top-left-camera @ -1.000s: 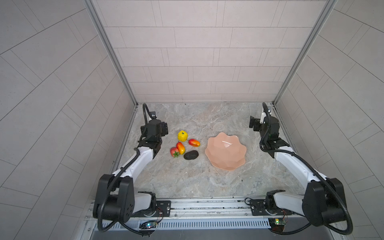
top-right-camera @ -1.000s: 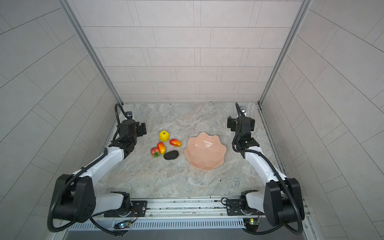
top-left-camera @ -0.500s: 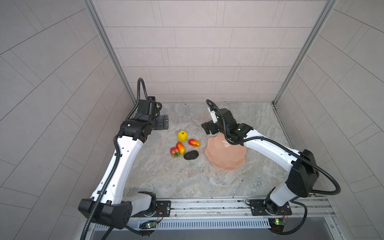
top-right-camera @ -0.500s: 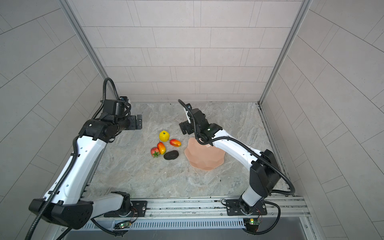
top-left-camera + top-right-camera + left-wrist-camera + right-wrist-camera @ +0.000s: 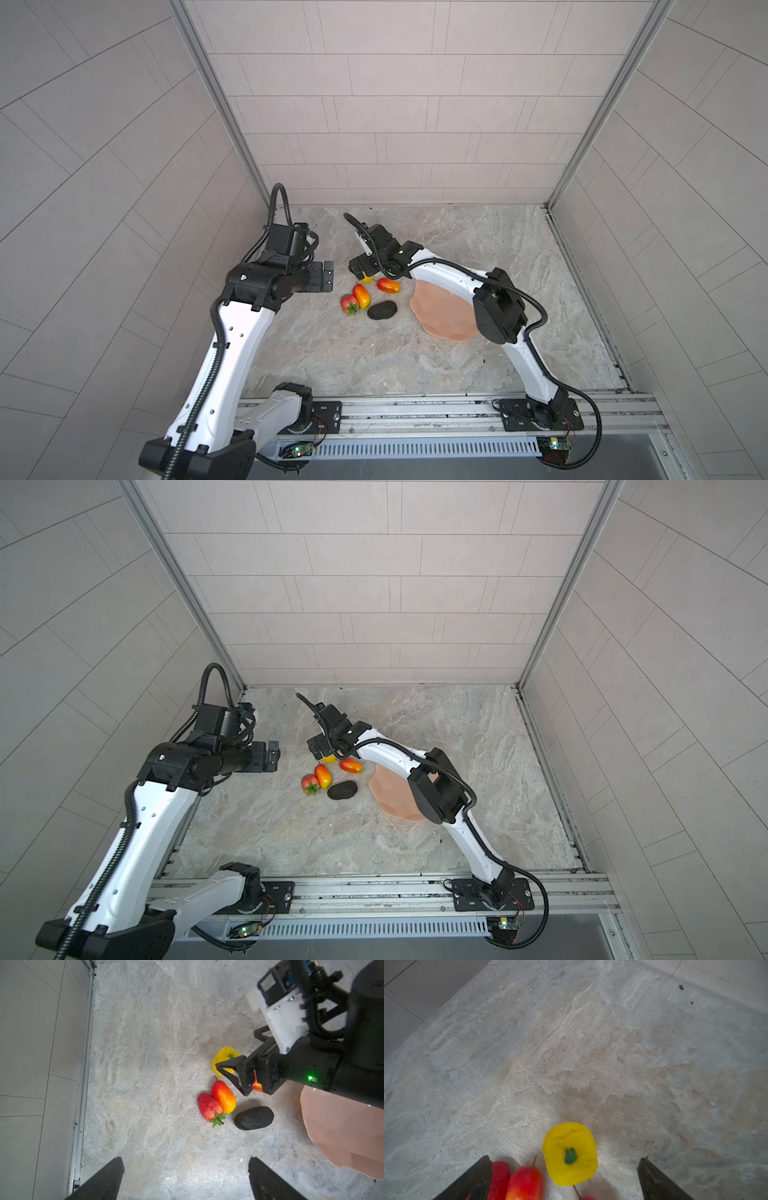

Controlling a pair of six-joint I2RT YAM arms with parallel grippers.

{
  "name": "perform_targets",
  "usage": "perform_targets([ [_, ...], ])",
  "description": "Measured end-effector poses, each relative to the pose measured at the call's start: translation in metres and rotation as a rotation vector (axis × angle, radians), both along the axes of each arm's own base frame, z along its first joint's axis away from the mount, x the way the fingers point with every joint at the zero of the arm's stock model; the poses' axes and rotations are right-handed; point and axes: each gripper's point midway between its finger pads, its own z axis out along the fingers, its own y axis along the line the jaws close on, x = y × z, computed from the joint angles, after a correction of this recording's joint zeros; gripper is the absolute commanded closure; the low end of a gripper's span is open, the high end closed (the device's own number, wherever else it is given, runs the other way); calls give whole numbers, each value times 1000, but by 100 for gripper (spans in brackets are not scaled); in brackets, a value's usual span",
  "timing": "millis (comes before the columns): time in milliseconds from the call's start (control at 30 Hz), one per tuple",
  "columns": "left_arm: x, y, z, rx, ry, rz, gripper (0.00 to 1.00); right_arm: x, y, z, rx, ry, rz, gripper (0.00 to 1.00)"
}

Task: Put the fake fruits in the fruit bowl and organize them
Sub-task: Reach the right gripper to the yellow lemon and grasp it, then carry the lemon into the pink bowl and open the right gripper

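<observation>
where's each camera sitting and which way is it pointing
Top views: high at the front, looking down at the table; left arm and right arm show whole.
Left wrist: on the raised left arm, looking down at the avocado; open left tool tips and the right arm show.
Right wrist: low, facing the yellow fruit between the open right tool tips.
Shared: both wrist views show the yellow fruit, strawberry and a mango.
</observation>
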Motion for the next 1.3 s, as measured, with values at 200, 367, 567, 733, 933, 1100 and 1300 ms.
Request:
perform_targets([
  [200, -3, 0, -7, 7, 23, -6, 0, 19, 16, -10, 20, 12, -37, 2],
  [367, -3, 0, -7, 12, 23, -11, 0, 24, 16, -27, 9, 38, -77, 5],
  [567, -3, 1, -7, 19, 23, -18, 0, 20, 9, -58, -40, 90, -104, 15],
  [733, -3, 1, -6, 22, 19, -23, 0, 20, 9, -59, -40, 96, -106, 29],
  [933, -6, 3, -3, 31, 6, -23, 0, 19, 10, -59, -34, 103, -102, 45],
  [1100, -8, 6, -2, 50, 5, -20, 0, 17, 12, -60, -30, 111, -91, 61],
  [1300, -10, 7, -3, 57, 15, -21, 0, 15, 11, -56, -34, 115, -82, 71],
])
